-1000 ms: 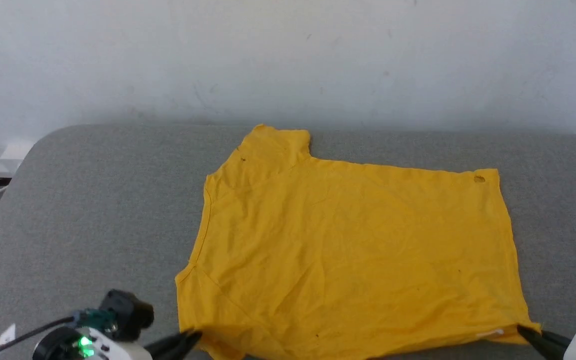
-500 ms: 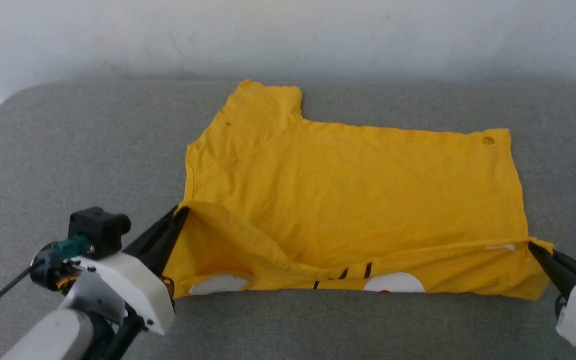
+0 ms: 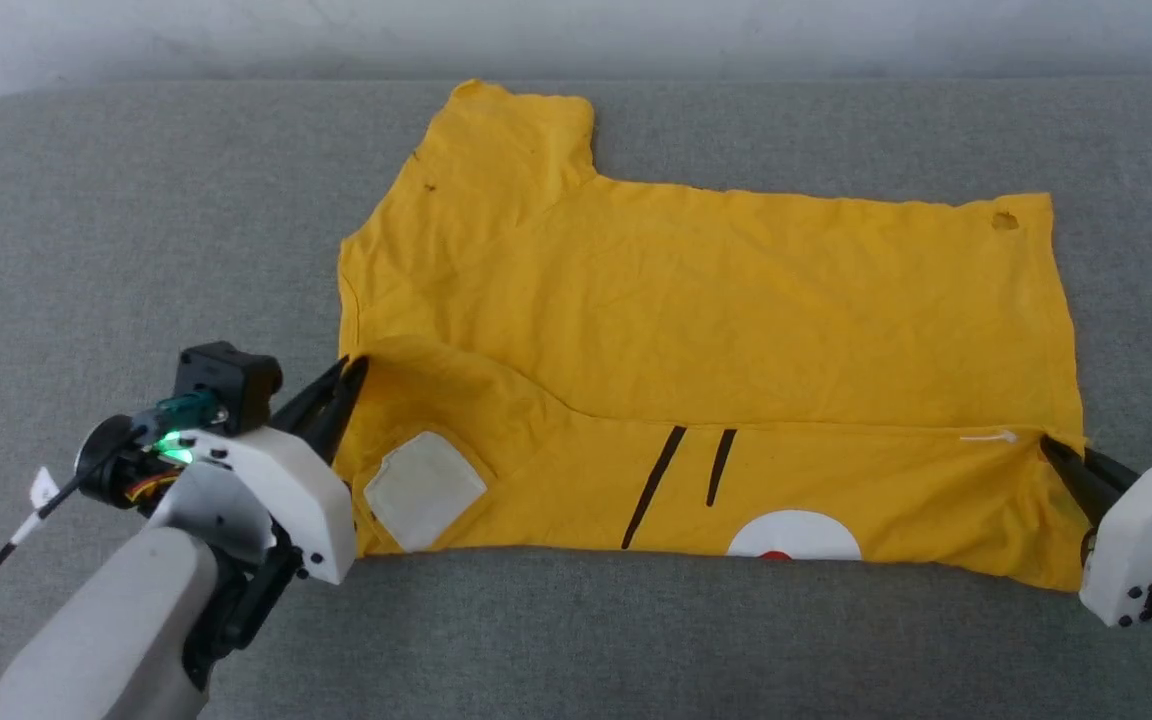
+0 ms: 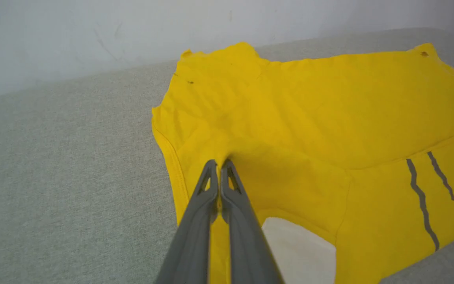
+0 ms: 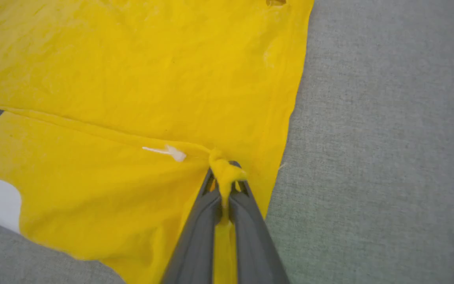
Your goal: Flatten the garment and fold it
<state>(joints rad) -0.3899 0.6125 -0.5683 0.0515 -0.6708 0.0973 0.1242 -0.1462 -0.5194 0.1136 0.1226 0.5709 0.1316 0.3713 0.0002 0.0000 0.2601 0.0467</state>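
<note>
i see the grey worktop (image 3: pixel 86 200) spread under the garment (image 3: pixel 716 300) and running out past it on every side. the garment is a bright yellow t-shirt lying mostly flat, plain back up, with one sleeve sticking out at its far edge. the strip of the garment nearest me is turned over onto the back, so the printed side shows there. at the garment's left end, the left gripper (image 3: pixel 354 365) has its jaws pressed together on the corner of that turned strip, and in the left wrist view (image 4: pixel 219 162) the cloth puckers at the tips. at the garment's right end, the right gripper (image 3: pixel 1046 445) pinches the edge the same way, and the right wrist view (image 5: pixel 227 165) shows a bunched knot of yellow between its jaws. on the turned strip i see a white sleeve patch (image 3: pixel 423 488) near the garment's left end, a white half-round with a red dot (image 3: pixel 794 535) on its near edge, two black stripes (image 3: pixel 686 470) between them, and a small white tag (image 3: pixel 986 436) near the right end. a small dark mark (image 3: pixel 1004 220) sits at the garment's far right corner.
</note>
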